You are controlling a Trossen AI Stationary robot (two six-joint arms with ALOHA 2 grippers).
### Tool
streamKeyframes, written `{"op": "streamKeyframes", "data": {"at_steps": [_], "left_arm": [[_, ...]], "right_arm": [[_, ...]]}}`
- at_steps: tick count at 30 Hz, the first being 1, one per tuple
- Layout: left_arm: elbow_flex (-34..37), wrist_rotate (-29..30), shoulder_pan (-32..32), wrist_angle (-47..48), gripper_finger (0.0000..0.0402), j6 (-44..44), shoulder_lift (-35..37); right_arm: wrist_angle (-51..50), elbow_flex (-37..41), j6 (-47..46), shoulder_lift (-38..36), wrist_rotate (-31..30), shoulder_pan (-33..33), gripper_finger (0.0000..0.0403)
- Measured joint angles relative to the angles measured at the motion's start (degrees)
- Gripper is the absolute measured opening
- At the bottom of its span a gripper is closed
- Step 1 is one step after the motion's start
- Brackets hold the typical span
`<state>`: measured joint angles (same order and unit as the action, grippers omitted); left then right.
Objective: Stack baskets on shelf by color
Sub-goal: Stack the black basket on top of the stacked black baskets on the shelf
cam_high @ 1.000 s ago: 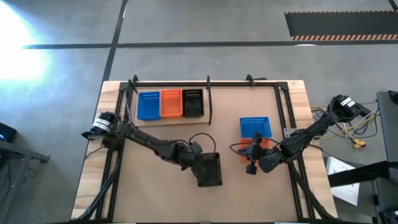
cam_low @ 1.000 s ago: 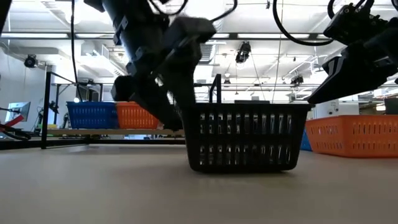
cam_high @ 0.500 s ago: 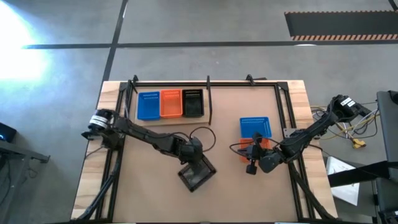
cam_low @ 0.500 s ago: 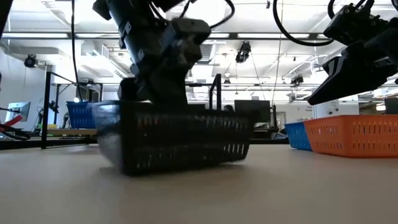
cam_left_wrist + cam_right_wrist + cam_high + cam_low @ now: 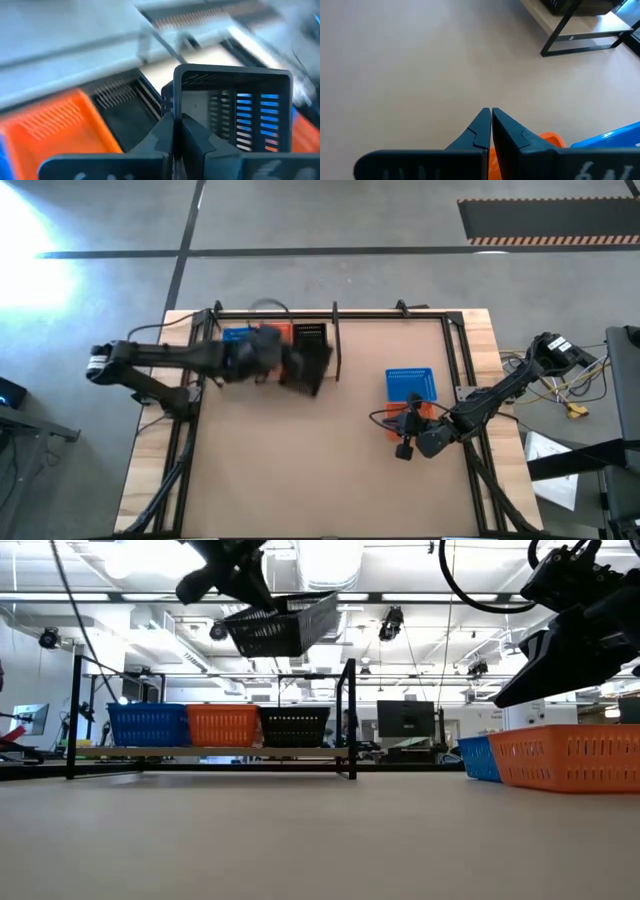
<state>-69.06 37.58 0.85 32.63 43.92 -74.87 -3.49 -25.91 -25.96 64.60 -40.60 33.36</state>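
A black basket (image 5: 283, 627) hangs tilted high above the shelf (image 5: 200, 751), with my left gripper (image 5: 176, 118) shut on it. On the shelf stand a blue basket (image 5: 238, 340), an orange basket (image 5: 275, 335) and a black basket (image 5: 311, 336), side by side on their bottoms. At the right, my right gripper (image 5: 405, 446) is shut and holds nothing. It hovers at the near end of an orange basket (image 5: 418, 413), which rests on the table next to a blue basket (image 5: 410, 383). My left gripper pinches one wall of the black basket at its rim (image 5: 174, 102), one finger inside the basket and one outside. The fingers slant downward and come from the table's left. The basket is lifted clear, tipped, above the baskets on the shelf.
Thin black rods (image 5: 335, 340) edge the shelf, and an upright post (image 5: 351, 720) stands at its right end. The brown tabletop (image 5: 300, 460) lies bare between the shelf and the near edge. Cables (image 5: 560, 390) lie past the table's right edge.
My left gripper has shut on the black basket's wall, lifted it off the middle of the table and carried it up and toward the far left, over the shelf. The basket has turned and tipped on the way. My right gripper has kept still.
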Motion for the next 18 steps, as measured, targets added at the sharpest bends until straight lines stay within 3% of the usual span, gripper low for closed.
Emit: {"op": "streamKeyframes", "data": {"at_steps": [3, 7, 10, 18], "left_arm": [[2.4, 2.4, 5.8, -7.8, 0.0002, -4.1, 1.5], [5.9, -1.1, 11.7, -19.5, 0.0002, -7.0, -0.2], [7.5, -3.6, 14.3, -21.1, 0.0002, -6.6, -2.7], [7.7, -3.2, 15.3, -21.2, 0.0002, -3.8, -7.9]], "right_arm": [[0.0, 0.0, 0.0, 0.0, -0.1, 0.0, 0.0009], [0.4, 0.0, 0.0, 0.0, -0.1, 0.0, 0.0009], [1.1, 0.0, 0.0, 0.0, 0.0, 0.0, 0.0009], [1.1, 0.0, 0.0, 0.0, 0.0, 0.0, 0.0009]]}}
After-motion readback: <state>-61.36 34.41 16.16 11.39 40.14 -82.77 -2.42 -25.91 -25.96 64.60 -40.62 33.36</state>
